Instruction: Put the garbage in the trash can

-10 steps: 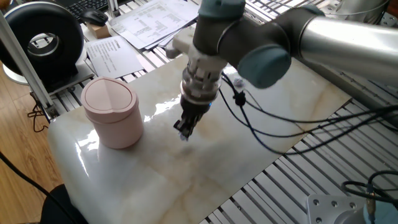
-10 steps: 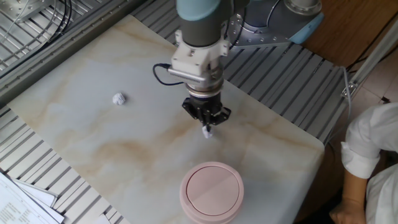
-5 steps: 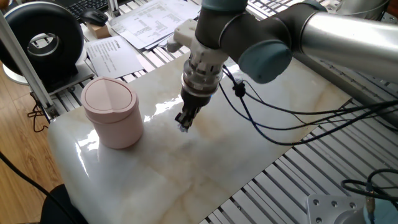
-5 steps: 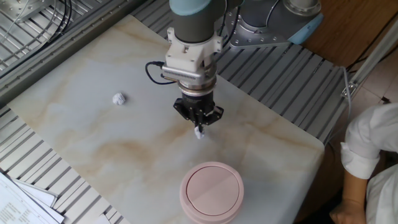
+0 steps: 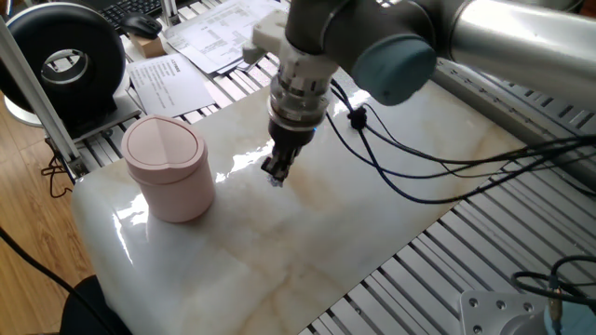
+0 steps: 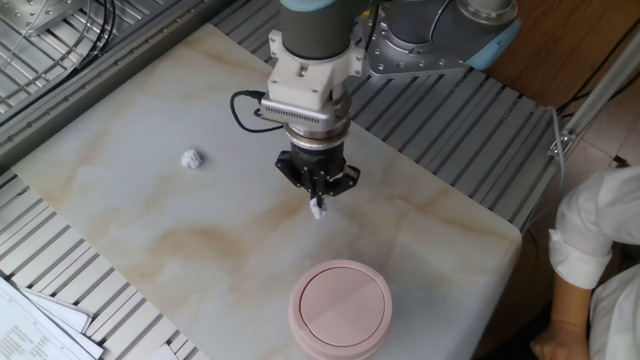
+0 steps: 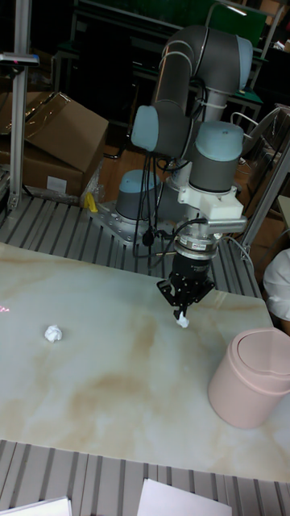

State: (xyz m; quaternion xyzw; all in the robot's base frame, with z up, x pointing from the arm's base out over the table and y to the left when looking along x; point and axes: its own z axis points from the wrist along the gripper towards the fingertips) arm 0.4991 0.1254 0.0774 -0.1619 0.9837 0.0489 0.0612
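Note:
My gripper (image 5: 277, 175) (image 6: 319, 204) (image 7: 183, 317) hangs above the marble slab, shut on a tiny white wad of garbage (image 6: 319, 210) (image 7: 184, 322) that pokes out below the fingertips. A second crumpled wad of garbage (image 6: 191, 158) (image 7: 53, 333) lies on the slab well away from the gripper. The pale pink trash can (image 5: 169, 168) (image 6: 340, 309) (image 7: 250, 377) stands upright with its swing lid shut, a short way from the gripper. In the one fixed view the arm hides the second wad.
The marble slab (image 5: 307, 233) (image 6: 130, 220) rests on a slatted metal table. Printed paper sheets (image 5: 172, 79) and a black round device (image 5: 65, 60) sit beyond the slab's edge. Black cables (image 5: 400, 158) trail from the wrist. A person's sleeve (image 6: 600, 250) is at the right.
The gripper, still holding the wad, has risen a little and shifted slightly across the slab. The can and the other wad have not moved.

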